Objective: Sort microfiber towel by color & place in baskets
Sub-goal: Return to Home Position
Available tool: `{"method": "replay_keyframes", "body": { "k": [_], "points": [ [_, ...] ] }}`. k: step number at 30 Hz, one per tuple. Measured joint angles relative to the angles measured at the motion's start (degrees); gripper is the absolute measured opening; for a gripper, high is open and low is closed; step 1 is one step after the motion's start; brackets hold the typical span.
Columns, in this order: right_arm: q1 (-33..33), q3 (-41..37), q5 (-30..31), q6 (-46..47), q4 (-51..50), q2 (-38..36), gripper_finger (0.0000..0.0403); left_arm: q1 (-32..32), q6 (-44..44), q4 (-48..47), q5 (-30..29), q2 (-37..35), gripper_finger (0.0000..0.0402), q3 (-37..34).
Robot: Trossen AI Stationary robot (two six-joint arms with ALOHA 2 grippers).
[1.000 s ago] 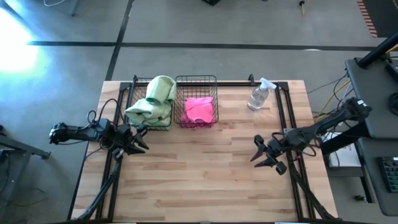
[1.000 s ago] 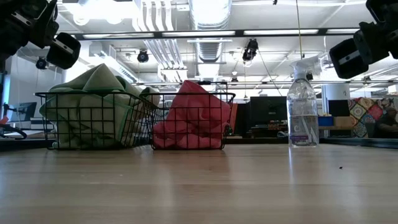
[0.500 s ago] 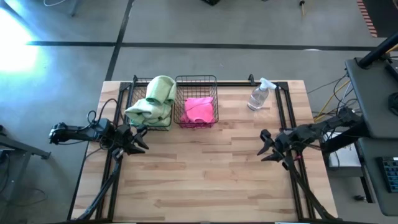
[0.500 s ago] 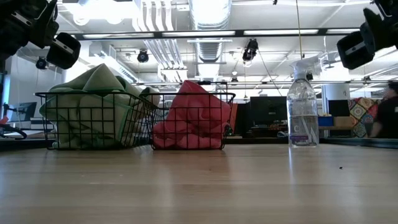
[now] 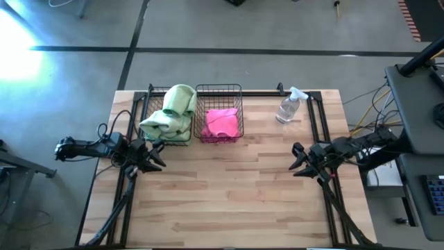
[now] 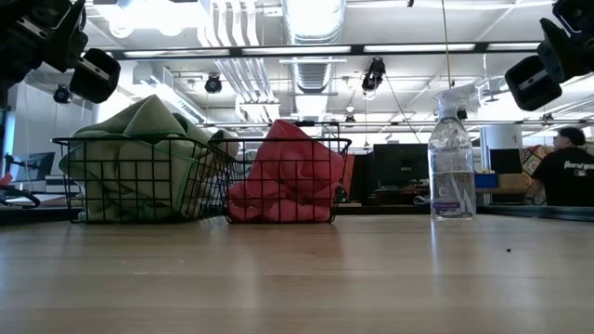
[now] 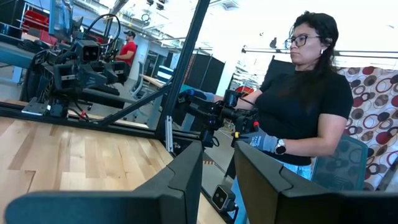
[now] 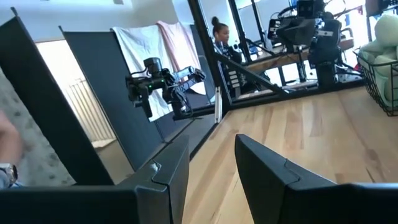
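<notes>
Left basket (image 6: 121, 141): green towels (image 5: 172, 111); right basket (image 5: 219, 94): pink towels (image 5: 223, 122); two baskets total; left end effector (image 5: 157, 156), right end effector (image 5: 296, 160) spread

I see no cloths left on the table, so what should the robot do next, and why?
Probably draw the right gripper, jaws open and empty, back toward its side of the table: the green towels sit in the left basket, the pink towels in the right basket.

Bright ceiling lights (image 6: 418, 48) overhead throw white glare on the floor (image 5: 17, 48).
</notes>
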Motion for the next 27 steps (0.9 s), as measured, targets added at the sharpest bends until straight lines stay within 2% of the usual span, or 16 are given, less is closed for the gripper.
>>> {"method": "replay_keyframes", "body": {
  "k": [27],
  "points": [
    [0.0,0.0,0.44,-0.44,-0.06,1.2,0.0123,0.0,0.0,0.01,0.0,0.02,0.008,0.02]
  ]
}}
